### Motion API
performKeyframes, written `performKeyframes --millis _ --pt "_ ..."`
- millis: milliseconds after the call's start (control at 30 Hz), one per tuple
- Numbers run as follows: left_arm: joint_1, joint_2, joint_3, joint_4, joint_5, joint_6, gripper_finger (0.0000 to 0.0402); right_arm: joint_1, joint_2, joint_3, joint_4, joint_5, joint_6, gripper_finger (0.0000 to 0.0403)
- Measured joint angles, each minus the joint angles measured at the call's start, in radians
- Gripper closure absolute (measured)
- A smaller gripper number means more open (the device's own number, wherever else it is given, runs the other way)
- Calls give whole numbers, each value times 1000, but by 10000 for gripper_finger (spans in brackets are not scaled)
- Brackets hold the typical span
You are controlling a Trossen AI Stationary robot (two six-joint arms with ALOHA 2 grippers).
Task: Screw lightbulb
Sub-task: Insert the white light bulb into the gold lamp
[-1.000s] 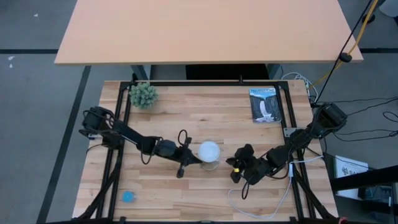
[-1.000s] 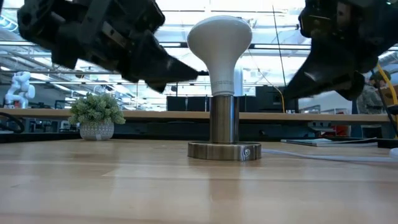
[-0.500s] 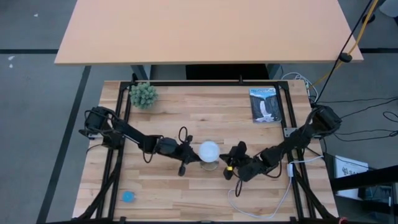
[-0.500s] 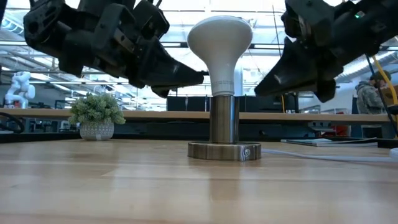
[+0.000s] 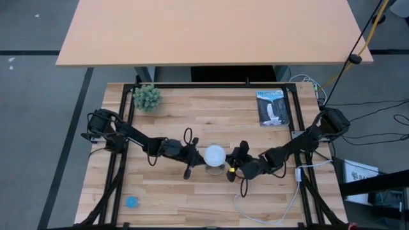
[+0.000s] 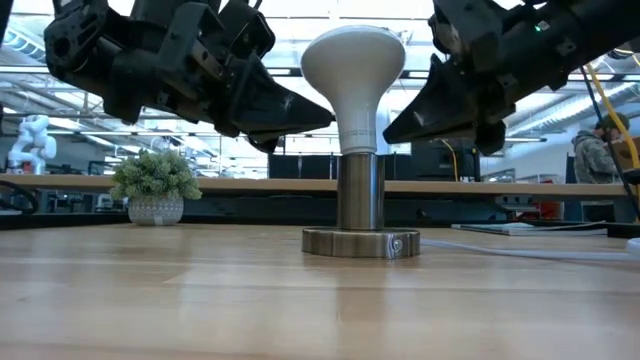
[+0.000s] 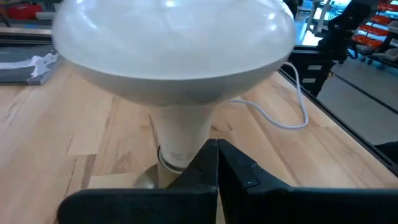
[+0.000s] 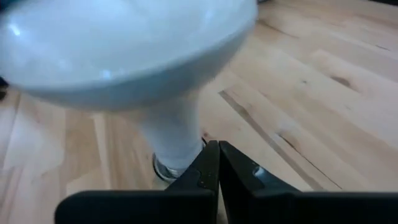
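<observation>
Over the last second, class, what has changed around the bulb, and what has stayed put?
The right gripper moved in toward the lightbulb and its fingers closed, holding nothing. The left gripper stayed shut beside the bulb's other side. The bulb still stands upright in its socket; the plant and booklet are unmoved.

Matt frosted lightbulb (image 6: 353, 62), wooden table (image 6: 200, 300)

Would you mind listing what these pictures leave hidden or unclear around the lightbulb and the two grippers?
- Screw base of the lightbulb: hidden inside the metal socket in the low view, so how far it is threaded is unknown.
- Contact: the shut left gripper and the shut right gripper point at the neck, but no view settles whether either touches it.
- Right wrist view: the bulb is motion-blurred.
- Booklet: cover print too small, high view.
</observation>
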Motion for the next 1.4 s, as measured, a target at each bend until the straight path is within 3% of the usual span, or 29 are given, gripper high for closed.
performKeyframes --millis 1033,1400 --pt "6 0 0 14 -58 0 402 -23 0 0 61 -150 -20 403" --pt "33 0 1 4 -116 -53 402 -12 0 0 77 -308 -52 403"
